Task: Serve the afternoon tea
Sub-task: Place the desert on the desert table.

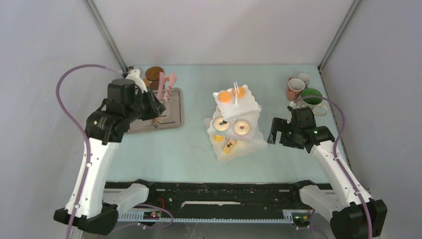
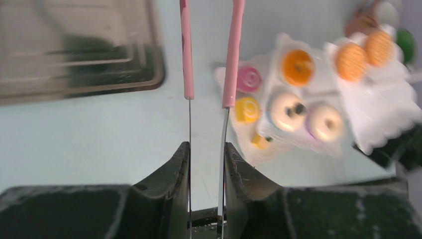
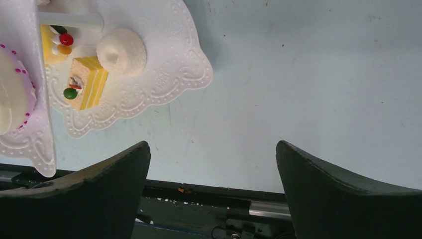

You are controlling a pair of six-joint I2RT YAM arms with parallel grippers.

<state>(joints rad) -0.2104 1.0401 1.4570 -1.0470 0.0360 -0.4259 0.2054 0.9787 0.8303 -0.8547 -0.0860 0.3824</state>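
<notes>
The table [image 1: 164, 154] is pale blue-green. The stand [image 3: 169, 74] is white, its wavy rim embossed with dotted scrolls. The biscuits [image 1: 225, 96] on its top tier are orange, and the donuts [image 1: 242, 128] below are cream and pale pink. The cake [image 3: 87, 82] is yellow with paler stripes, topped with a green and a red bead. The tongs [image 2: 233, 55] are pink above bare silver metal. At far left the tray [image 1: 174, 117] is grey and the coaster [image 1: 155, 73] brown. At far right the large mug [image 1: 312, 96] is green inside and the middle mug [image 1: 294, 87] dusty pink.
</notes>
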